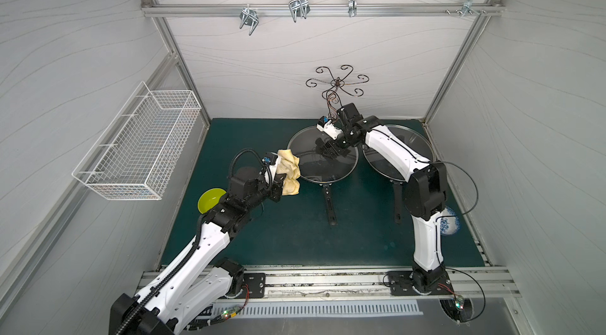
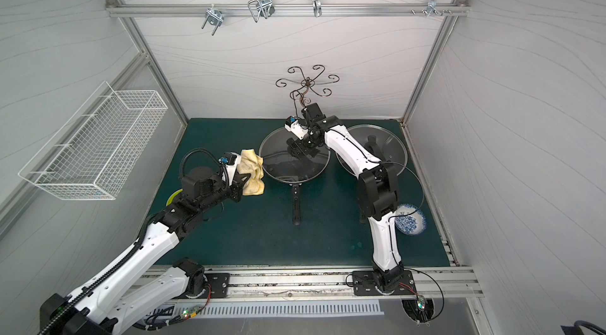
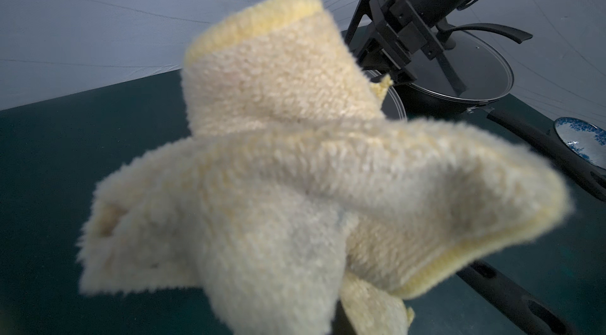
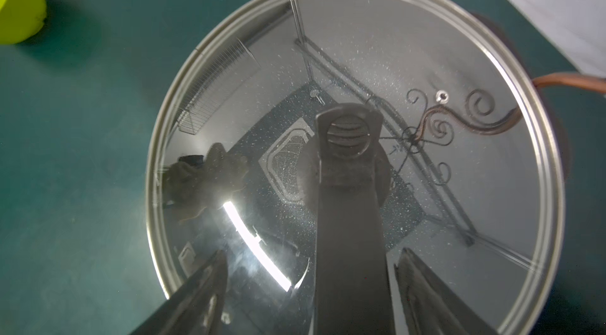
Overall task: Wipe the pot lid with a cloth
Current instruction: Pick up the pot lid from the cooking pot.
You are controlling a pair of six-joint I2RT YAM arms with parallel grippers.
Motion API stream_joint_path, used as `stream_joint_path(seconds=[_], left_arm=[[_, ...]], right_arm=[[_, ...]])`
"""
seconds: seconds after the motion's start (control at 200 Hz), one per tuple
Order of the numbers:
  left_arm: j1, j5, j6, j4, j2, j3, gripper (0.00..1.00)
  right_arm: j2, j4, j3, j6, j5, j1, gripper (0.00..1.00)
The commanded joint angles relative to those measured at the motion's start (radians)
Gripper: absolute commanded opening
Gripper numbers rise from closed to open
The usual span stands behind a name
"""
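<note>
Left tool (image 1: pixel 279 185) clenches the fuzzy yellow cloth (image 1: pixel 290 169); right tool (image 1: pixel 328 151) gapes, seemingly astride the black handle (image 4: pixel 347 218) of the round glass lid (image 4: pixel 459 192).

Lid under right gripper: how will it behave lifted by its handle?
Lid looks like metal-rimmed glass: probably stiff, fairly heavy for its size, and breakable if dropped. The handle is one narrow central bar, so it may swing or tilt in the right gripper. Glossy glass likely slides easily on its pan.
</note>
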Motion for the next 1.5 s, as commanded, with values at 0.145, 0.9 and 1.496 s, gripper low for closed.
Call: stream_joint_path(seconds=[0.145, 0.9, 1.496], left_arm=[[0.020, 0.048, 0.031, 0.043, 0.018, 0.027, 0.00], [0.042, 0.065, 0.048, 0.015, -0.004, 0.022, 0.00], [0.045, 0.062, 0.049, -0.008, -0.028, 0.011, 0.00]], right_arm=[[0.024, -0.092, 0.050, -0.008, 0.008, 0.010, 0.58], [-0.144, -0.135, -0.154, 0.003, 0.032, 0.053, 0.46], [0.022, -0.032, 0.008, 0.059, 0.027, 0.070, 0.61]])
